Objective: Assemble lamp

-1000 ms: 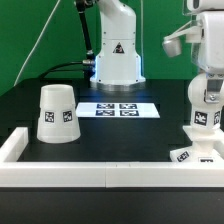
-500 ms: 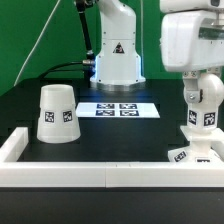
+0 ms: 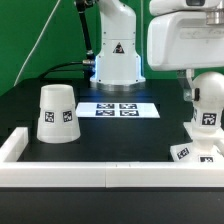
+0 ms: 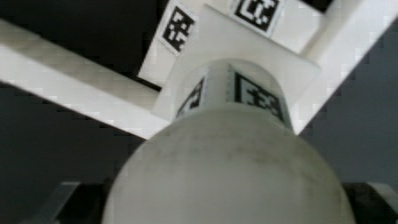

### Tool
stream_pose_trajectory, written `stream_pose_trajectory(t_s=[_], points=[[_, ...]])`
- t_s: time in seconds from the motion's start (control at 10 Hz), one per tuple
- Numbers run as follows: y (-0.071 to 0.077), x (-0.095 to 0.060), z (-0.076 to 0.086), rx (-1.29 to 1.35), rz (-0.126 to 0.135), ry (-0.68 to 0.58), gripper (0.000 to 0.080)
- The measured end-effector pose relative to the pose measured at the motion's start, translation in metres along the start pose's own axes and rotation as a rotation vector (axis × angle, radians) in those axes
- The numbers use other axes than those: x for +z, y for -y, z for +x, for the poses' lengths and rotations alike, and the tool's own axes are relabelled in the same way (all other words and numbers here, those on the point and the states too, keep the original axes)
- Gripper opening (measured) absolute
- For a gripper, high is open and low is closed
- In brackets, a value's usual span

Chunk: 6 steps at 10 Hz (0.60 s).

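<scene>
The bulb (image 3: 208, 102) stood up on the base (image 3: 192, 154), by the near rail (image 3: 90, 177), on the exterior view's right. The claw (image 4: 222, 203) hung over the bulb's round head. It was partly closed, with one finger on each side, and it most likely held the bulb. I think the step was twisting the bulb into the base. Next the claw would need to let go of the bulb. The shade (image 3: 57, 112) stood well apart on the exterior view's left. The marker board (image 3: 118, 108) lay farther back on the surface (image 3: 25, 100). Nothing stood in the way.
</scene>
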<state>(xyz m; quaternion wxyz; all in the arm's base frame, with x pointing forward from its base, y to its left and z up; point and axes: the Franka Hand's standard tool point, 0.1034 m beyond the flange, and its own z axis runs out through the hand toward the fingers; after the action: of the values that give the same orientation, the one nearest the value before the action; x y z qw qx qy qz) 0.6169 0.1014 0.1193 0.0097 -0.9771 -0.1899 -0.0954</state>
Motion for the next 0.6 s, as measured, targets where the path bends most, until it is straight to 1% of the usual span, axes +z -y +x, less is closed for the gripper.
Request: stream_pose_trajectory(t_s=[0.2,0.6], points=[[-0.0026,-0.0006,0.0006,0.085,0.001,-0.005,0.0579],[-0.0064,-0.0007,-0.0002,0.342,-0.001,-0.005,0.0579]])
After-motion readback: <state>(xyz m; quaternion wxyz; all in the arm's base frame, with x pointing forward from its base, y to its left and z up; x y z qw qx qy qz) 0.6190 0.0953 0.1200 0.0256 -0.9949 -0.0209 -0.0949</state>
